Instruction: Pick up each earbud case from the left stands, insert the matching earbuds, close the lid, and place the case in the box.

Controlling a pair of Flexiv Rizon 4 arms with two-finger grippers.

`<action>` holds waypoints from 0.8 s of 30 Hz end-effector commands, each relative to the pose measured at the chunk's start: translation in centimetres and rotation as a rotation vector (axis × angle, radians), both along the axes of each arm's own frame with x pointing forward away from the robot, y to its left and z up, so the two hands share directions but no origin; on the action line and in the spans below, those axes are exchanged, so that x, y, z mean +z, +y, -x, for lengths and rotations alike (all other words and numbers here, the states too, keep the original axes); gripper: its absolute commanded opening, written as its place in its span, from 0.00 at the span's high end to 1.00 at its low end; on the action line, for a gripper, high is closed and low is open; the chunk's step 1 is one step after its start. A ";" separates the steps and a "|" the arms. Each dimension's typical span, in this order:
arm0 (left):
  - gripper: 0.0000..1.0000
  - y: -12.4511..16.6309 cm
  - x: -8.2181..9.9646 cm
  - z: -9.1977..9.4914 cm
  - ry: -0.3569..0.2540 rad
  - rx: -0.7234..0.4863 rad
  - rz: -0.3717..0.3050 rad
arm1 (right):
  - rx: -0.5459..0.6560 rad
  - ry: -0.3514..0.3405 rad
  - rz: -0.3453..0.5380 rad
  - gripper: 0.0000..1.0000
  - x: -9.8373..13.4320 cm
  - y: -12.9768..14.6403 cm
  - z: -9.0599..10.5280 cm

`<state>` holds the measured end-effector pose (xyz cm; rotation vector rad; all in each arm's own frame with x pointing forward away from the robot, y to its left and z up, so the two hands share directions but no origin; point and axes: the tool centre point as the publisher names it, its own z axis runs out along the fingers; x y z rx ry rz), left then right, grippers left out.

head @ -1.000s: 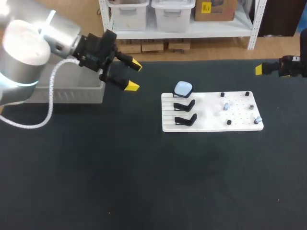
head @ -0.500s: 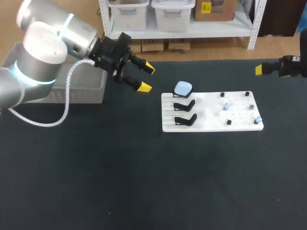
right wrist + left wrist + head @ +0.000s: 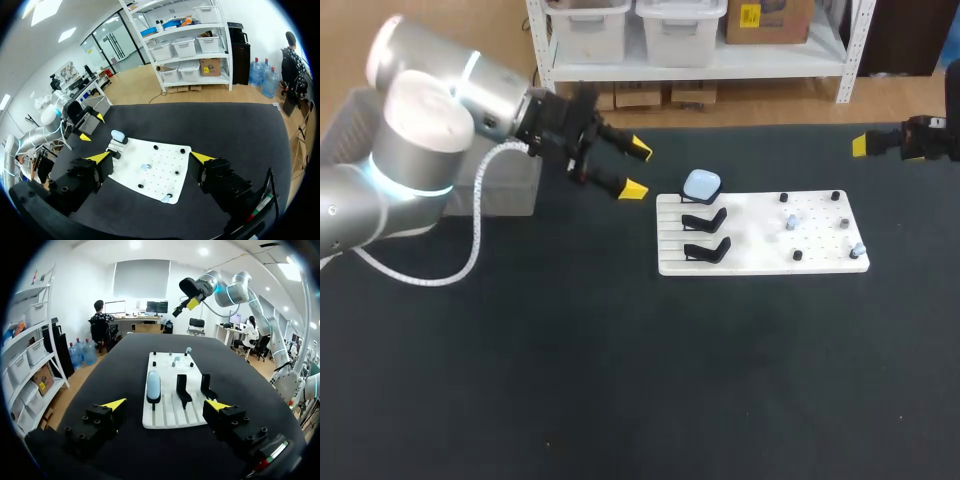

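Pale blue earbud case [image 3: 701, 184] is being carried, lid down, by the farthest of three black stands along the left edge of the white board [image 3: 760, 240]. The two nearer stands [image 3: 705, 219] are being shown in a row with it. The board is being supported by the black worktop [image 3: 620, 380], right of its middle and toward the far edge. Small earbuds [image 3: 791, 222] are being kept on the board's right part among black pegs [image 3: 835, 196], too small for detail. The left gripper [image 3: 637, 170] is being held over the worktop just beside the board's far left corner, apart from the case, with its fingers spread wide and nothing being pinched. In the left wrist view the case is being seen straight ahead of it. A grey box [image 3: 515, 195] is being partly covered by the left arm at the worktop's far left edge. The right gripper [image 3: 151, 157] is being held near the far right corner, fingers spread with nothing between, with the board ahead of it
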<state>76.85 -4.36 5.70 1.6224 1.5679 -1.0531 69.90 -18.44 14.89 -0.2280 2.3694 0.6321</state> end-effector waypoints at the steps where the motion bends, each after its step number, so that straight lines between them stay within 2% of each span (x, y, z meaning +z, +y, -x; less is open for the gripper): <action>1: 0.00 -0.4 -0.5 0.4 -0.009 0.012 0.005 | -0.001 0.001 0.002 0.00 0.0 0.0 0.0; 11: 0.00 -0.9 -1.7 -0.4 -0.003 0.008 0.006 | -0.001 0.001 0.002 0.00 0.0 0.0 0.0; 13: 0.11 -1.0 -1.9 -0.6 -0.002 0.007 0.005 | -0.001 0.001 0.002 0.00 0.0 0.0 0.0; 17: 0.05 -1.5 -2.3 -1.1 0.002 0.004 0.002 | -0.001 0.001 0.002 0.00 0.0 0.0 0.0; 24: 0.09 -2.8 -2.5 -1.7 -0.003 -0.007 0.014 | -0.001 0.001 0.002 0.00 0.0 0.0 0.0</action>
